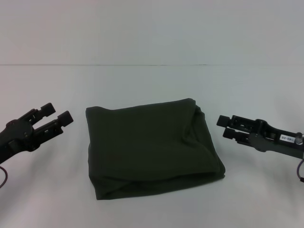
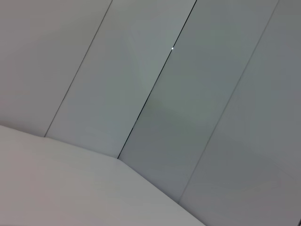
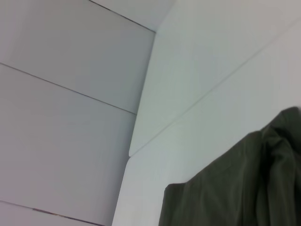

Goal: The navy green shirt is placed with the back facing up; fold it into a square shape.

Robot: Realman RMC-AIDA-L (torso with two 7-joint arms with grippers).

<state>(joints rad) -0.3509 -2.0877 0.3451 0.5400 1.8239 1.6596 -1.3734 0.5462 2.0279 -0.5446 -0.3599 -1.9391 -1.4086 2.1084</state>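
Observation:
The navy green shirt (image 1: 149, 145) lies folded into a rough square in the middle of the white table, with a rumpled fold along its right side. It also shows in the right wrist view (image 3: 240, 183). My left gripper (image 1: 56, 115) hovers to the left of the shirt, apart from it, fingers wide apart and empty. My right gripper (image 1: 224, 127) hovers to the right of the shirt, close to its right edge, touching nothing, fingers slightly apart and empty. The left wrist view shows only table and wall.
The white table (image 1: 152, 85) spreads around the shirt and meets a pale panelled wall (image 2: 188, 94) at the back. Nothing else stands on it.

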